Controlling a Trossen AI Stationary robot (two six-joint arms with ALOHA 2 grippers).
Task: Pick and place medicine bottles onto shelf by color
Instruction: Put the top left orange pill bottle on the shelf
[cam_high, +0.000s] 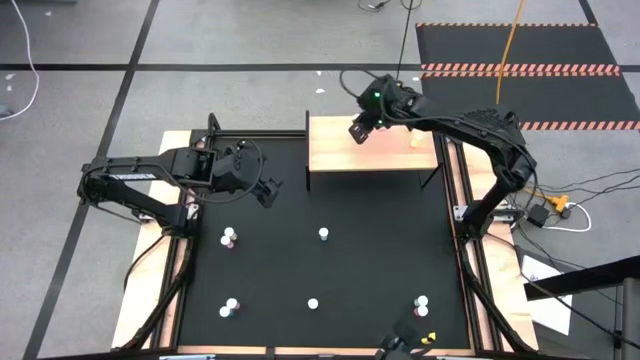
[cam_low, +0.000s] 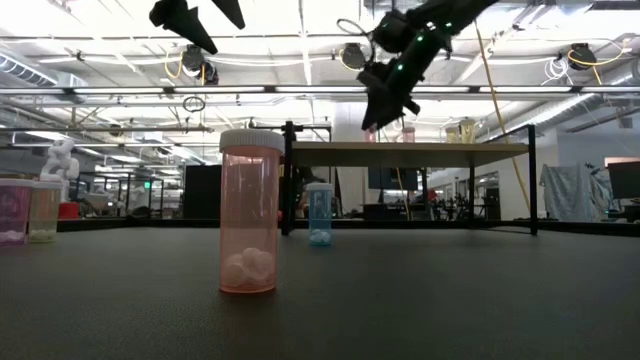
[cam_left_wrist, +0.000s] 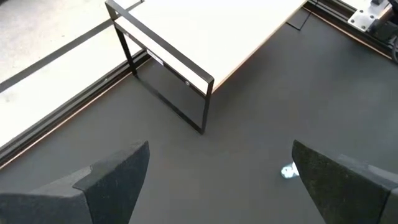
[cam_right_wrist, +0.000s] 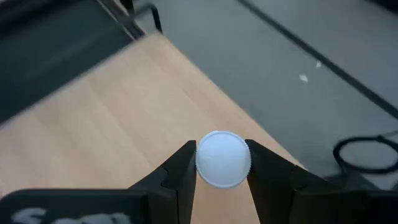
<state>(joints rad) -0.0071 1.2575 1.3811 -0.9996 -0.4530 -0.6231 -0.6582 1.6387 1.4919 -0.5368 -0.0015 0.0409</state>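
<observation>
Currently —
Right gripper (cam_right_wrist: 221, 165): clamping a white-capped bottle (cam_right_wrist: 222, 158) above the shelf (cam_high: 385, 150).
Left gripper (cam_high: 268, 191): hanging spread wide, empty — beside the shelf.

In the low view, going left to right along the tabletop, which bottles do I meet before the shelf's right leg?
Purple-tinted bottle → yellowish bottle → pink bottle → blue bottle → the shelf's right leg.
</observation>
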